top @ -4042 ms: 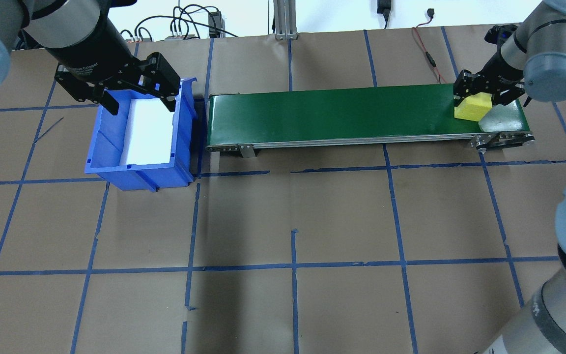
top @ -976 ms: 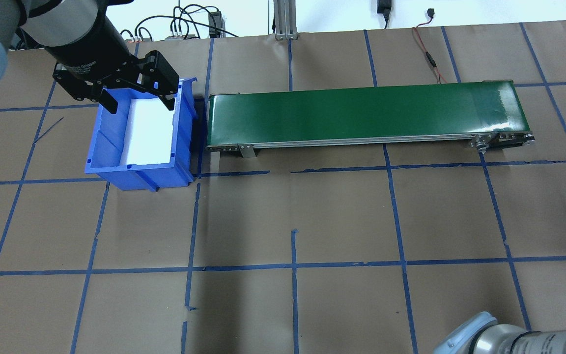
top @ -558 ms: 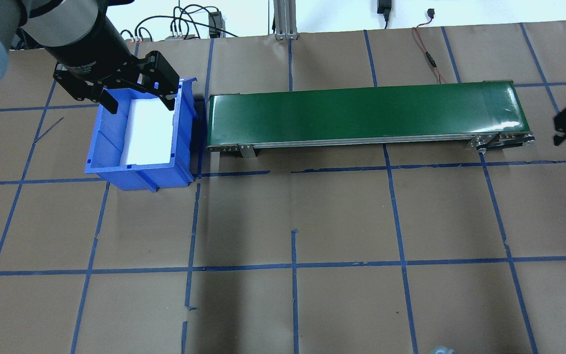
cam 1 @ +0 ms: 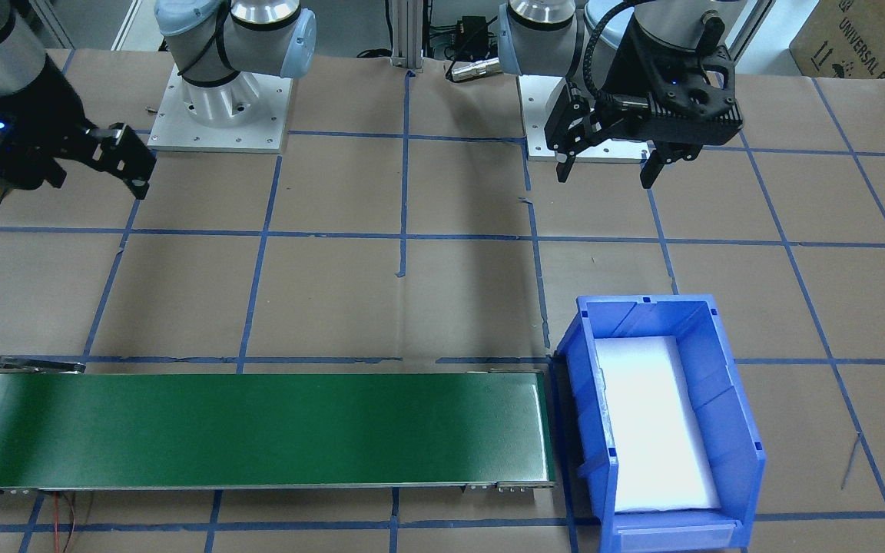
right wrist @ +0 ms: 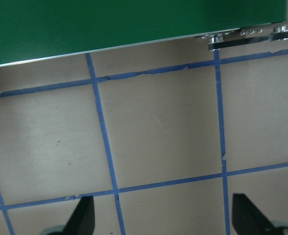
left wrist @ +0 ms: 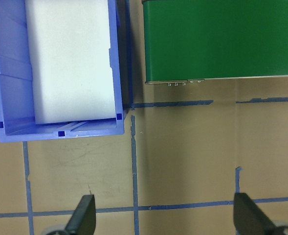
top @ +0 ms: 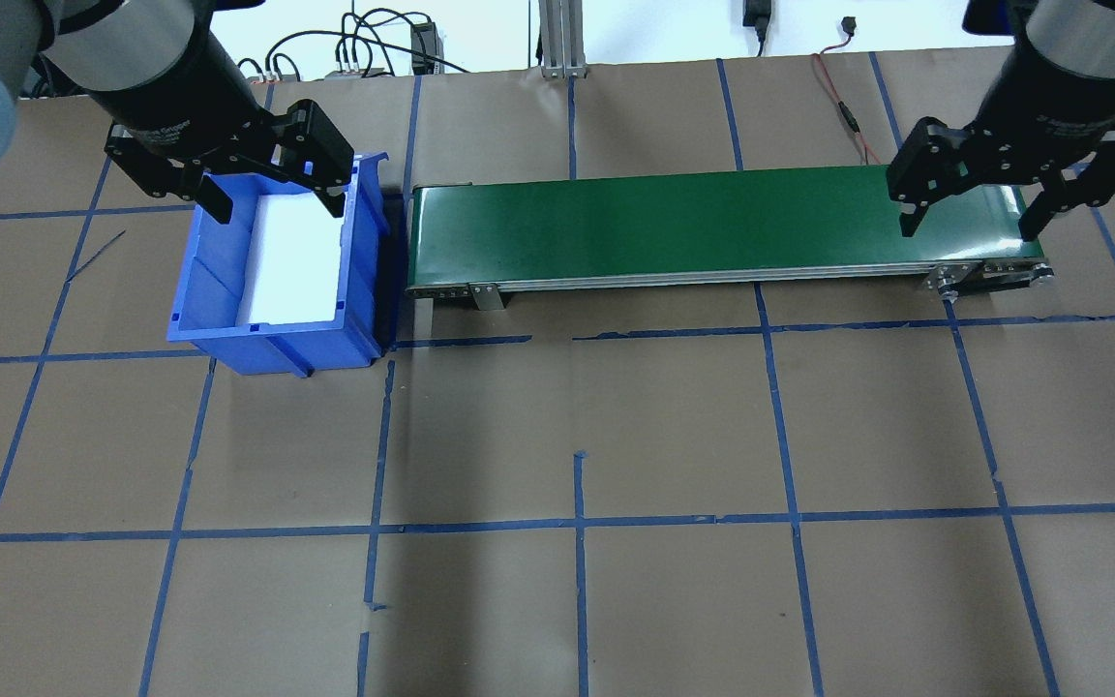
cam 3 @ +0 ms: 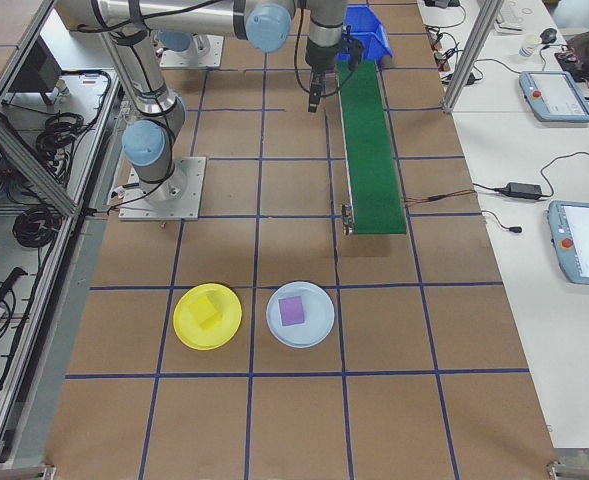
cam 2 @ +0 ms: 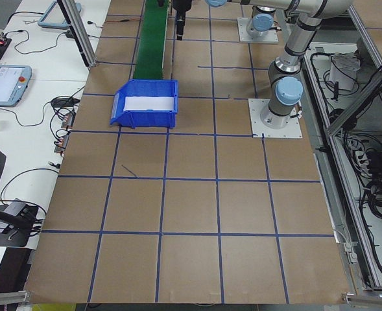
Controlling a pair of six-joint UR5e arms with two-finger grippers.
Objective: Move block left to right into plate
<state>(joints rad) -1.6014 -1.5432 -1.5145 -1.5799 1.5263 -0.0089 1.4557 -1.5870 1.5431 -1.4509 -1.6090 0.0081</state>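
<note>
Block (cam 3: 207, 311) of yellow sits in the plate (cam 3: 188, 334), lower left of the right-side view. Right gripper (top: 970, 219) hangs spread and empty at the overhead view's upper right; left gripper (top: 271, 205) hangs spread at upper left, over the table beside the blue bin (top: 219, 334).

The left gripper (top: 272, 201) is being held, jaws apart, above the table, just off the bin's corner; a foam pad (top: 292, 259) is lying in the bin. The conveyor (top: 712, 227) is stretching away just beside the bin toward the right gripper (top: 970, 213), which is being held wide open above the table beside the belt's opposite end. Well beyond that end, off the right gripper's outer side, the plate (cam 3: 207, 316) is sitting with a block (cam 3: 208, 310) in it, and just beside it a second plate (cam 3: 300, 314) is carrying another block (cam 3: 292, 310).
</note>
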